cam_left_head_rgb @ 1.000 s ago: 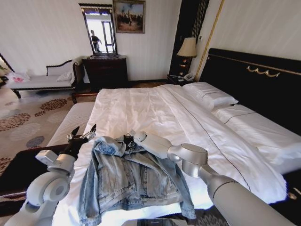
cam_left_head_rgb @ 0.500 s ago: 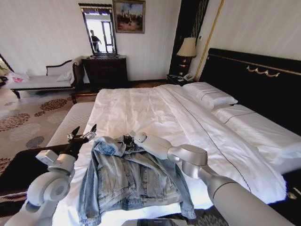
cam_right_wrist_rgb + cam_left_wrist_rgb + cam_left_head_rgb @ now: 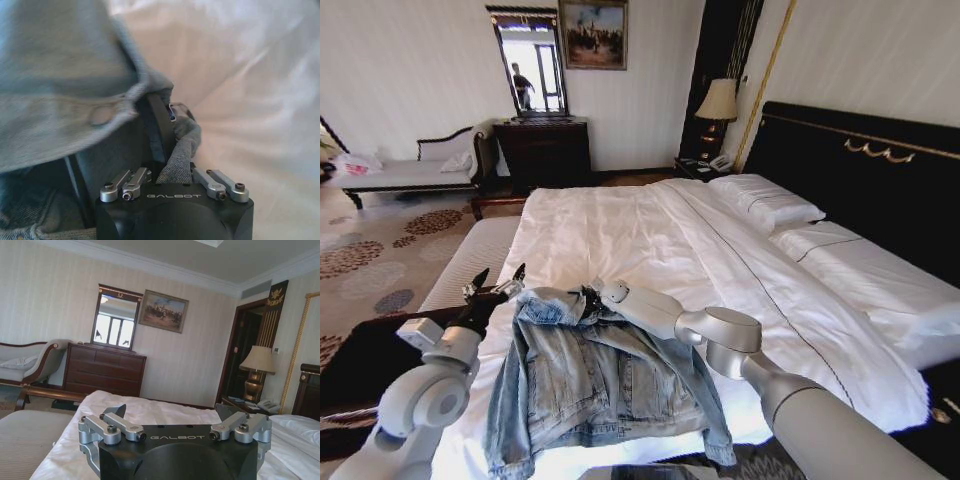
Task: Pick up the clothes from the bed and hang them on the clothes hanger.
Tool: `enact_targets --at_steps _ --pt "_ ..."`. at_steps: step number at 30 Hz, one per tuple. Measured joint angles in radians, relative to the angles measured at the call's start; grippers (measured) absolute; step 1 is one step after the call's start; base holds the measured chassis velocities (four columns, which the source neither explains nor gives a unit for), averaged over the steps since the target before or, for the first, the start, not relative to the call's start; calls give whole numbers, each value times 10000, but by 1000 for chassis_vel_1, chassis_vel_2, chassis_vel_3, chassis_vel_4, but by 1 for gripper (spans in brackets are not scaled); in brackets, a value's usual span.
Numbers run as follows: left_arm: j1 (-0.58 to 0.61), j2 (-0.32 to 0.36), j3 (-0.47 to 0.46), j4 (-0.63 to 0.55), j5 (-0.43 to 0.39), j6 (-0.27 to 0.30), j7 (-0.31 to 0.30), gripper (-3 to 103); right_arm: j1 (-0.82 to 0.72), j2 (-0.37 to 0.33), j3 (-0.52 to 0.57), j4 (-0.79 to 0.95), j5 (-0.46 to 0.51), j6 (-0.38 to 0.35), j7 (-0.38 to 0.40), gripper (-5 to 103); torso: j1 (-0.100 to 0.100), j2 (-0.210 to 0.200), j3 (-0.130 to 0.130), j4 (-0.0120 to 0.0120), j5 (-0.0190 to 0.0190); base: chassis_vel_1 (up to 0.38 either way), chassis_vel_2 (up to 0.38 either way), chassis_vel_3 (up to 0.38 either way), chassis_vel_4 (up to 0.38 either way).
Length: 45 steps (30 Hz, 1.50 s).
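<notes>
The jacket (image 3: 600,385) lies on the bed (image 3: 650,230). The right gripper (image 3: 172,172) is clamped on its collar with the hanger (image 3: 159,127); the left gripper (image 3: 492,283) waits beside the collar, fingers apart. Grasping step; next it needs a careful lift.

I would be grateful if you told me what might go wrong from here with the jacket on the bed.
1. The right gripper is closed at the jacket collar on denim and a black hanger part; if it holds mostly cloth, the hanger might slip out on lifting.
2. The left gripper hangs open beside the collar, holding nothing, so the jacket's weight may sag from one point.
3. The sleeves lie spread on the bed and could drag the sheet.
</notes>
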Motion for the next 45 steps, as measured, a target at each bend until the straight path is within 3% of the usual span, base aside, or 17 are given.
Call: enact_targets --at_steps 5,6,10,11,14,29,37,45 --pt "13 -21 -9 -1 42 0 -42 100 -99 -1 334 484 -2347 684 411 24 0 0 0 -3 -1 0 0 0 0" --pt "13 -21 -9 -1 42 0 -42 100 -99 -1 334 484 -2347 684 411 24 0 0 0 -3 -1 0 0 0 0" --pt "61 -18 -87 -37 40 0 -70 100 -214 -2 337 1238 -4291 882 895 24 1 0 0 -3 0 0 0 0 0" --pt "61 -18 -87 -37 40 0 -70 100 -214 -2 337 1238 -4291 882 895 24 1 0 0 -3 0 0 0 0 0" --pt "110 -8 -110 -55 62 6 -114 100 -358 -2 507 1913 -5493 897 1652 24 0 0 0 -1 -1 0 0 0 0" --pt "383 53 -379 -417 92 97 -452 100 -773 -2 2629 3358 -6895 1396 4407 24 0 0 -1 -1 1 0 0 0 0" --pt "825 -1 -863 -868 -6 137 -579 100 -830 -1 3463 4028 -7585 1648 5137 23 0 0 -1 -2 1 0 0 0 0" --pt "1552 53 -2037 -1696 -378 163 -534 100 -600 -74 3909 4683 -7136 1666 5466 22 -1 0 -3 -1 1 0 0 0 0"
